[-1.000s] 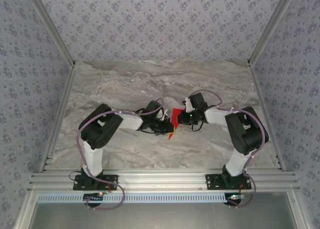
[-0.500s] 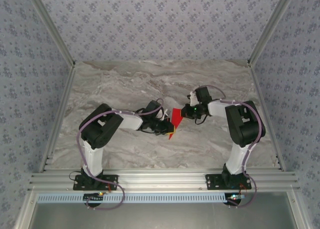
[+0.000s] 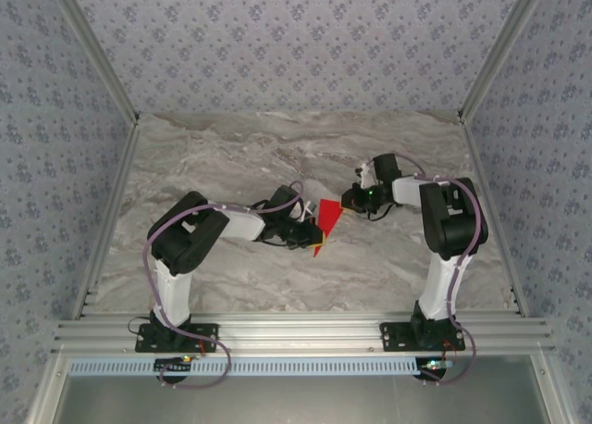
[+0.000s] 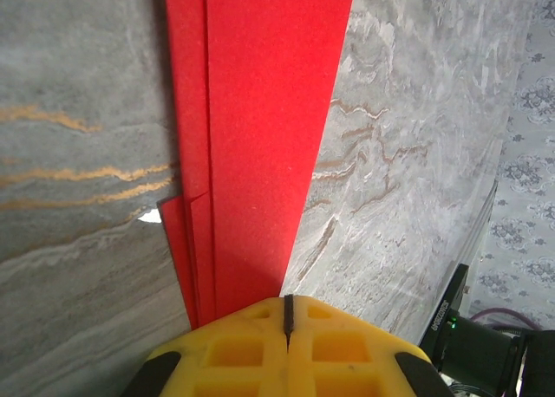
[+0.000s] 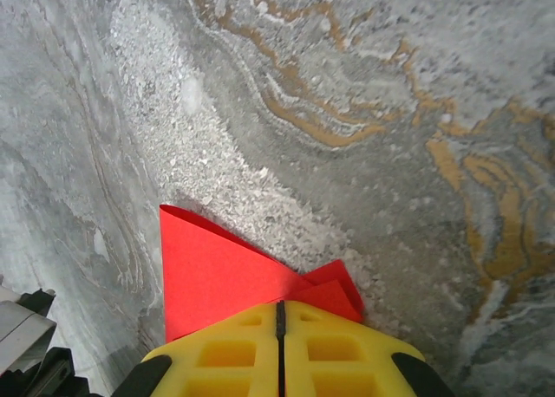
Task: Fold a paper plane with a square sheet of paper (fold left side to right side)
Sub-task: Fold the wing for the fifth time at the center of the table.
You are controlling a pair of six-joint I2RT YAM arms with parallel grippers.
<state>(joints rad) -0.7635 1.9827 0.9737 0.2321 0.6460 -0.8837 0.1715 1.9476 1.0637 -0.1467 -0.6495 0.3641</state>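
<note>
The paper plane (image 4: 260,111) lies flat on the tabletop (image 3: 231,155); the left tool (image 4: 286,303), fully closed and empty, presses near its narrow end, seemingly pinning it, while the right tool (image 5: 280,309), likewise closed, sits at its wide corner

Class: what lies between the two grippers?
The folded red paper lies between the left gripper and right gripper, seen in the top view.

1. My left gripper (image 4: 287,317) is covering the near end of the paper plane (image 4: 260,137); its far end is running off the top edge.
2. My right gripper (image 5: 279,310) is hiding its near corner.
</note>
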